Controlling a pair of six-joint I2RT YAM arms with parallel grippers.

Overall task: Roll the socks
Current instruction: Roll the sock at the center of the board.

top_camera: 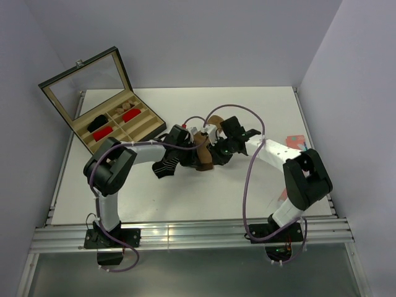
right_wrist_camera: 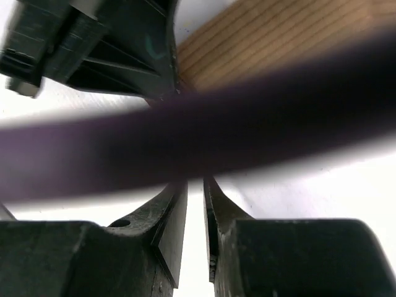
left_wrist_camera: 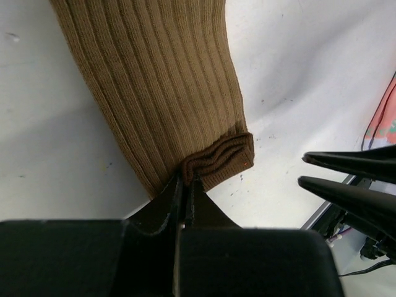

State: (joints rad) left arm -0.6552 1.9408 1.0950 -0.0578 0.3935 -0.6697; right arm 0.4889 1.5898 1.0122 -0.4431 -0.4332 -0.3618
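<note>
The tan-brown ribbed sock (left_wrist_camera: pixel 161 80) stretches away from my left gripper (left_wrist_camera: pixel 185 178), which is shut on its folded cuff. From above, that sock (top_camera: pixel 202 154) lies stretched out flat, running back from between both grippers at the table's middle. The black sock with thin white stripes (top_camera: pixel 166 166) lies just left of it, under my left forearm. My right gripper (left_wrist_camera: pixel 303 169) hovers right of the cuff with its fingers a narrow gap apart and nothing between them. In the right wrist view my right gripper (right_wrist_camera: pixel 195 182) has its tips hidden behind a cable, and the tan sock (right_wrist_camera: pixel 278 43) shows beyond.
An open black box (top_camera: pixel 102 117) with a glass lid stands at the back left, with red bundles (top_camera: pixel 130 115) in its compartments. A coral-pink sock (top_camera: pixel 296 141) lies by the right arm. A purple cable (right_wrist_camera: pixel 198 142) crosses the right wrist view.
</note>
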